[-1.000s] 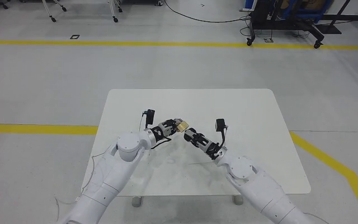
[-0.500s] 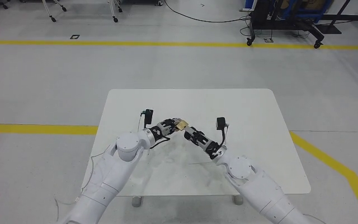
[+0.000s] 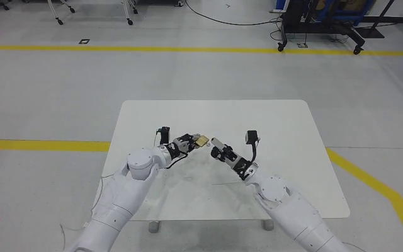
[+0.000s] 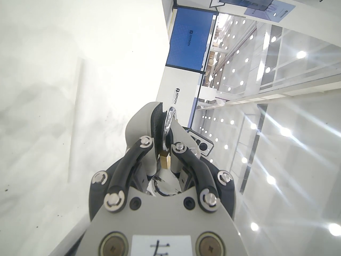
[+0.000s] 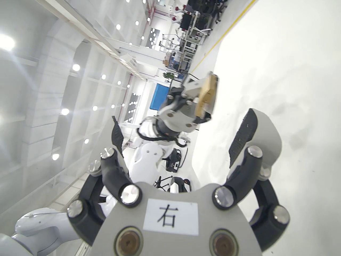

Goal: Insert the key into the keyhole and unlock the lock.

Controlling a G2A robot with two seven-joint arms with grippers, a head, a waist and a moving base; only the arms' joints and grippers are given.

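The brass padlock [image 3: 201, 141] is held above the middle of the white desk [image 3: 283, 120], clear of its surface, in the left tool [image 3: 195, 140]. In the left wrist view the silver shackle [image 4: 169, 120] is seen clamped between the two grey fingers [image 4: 141, 126] of the left tool [image 4: 166, 131], which are closed tight on it, and a strip of the brass body [image 4: 165, 162] is seen deeper in, toward the palm. In the right wrist view the padlock [image 5: 206, 94] is shown with its brass body standing out from the side of the left tool [image 5: 190, 91] and turned toward the right tool [image 5: 183, 134]. Whether a key sits in the keyhole cannot be told.

The right tool [image 3: 215, 143] is held at about the same height, near the padlock but apart from it, and is pointed at it. Its fingers are spread wide, with the ribbed black pads [image 5: 241, 134] laid bare, and nothing is gripped between them.

Both arms are bent inward over the near half of the desk, so that the two tools are set facing each other. Beyond the desk, yellow lines [image 3: 189, 48] are painted across the grey floor [image 3: 189, 75].
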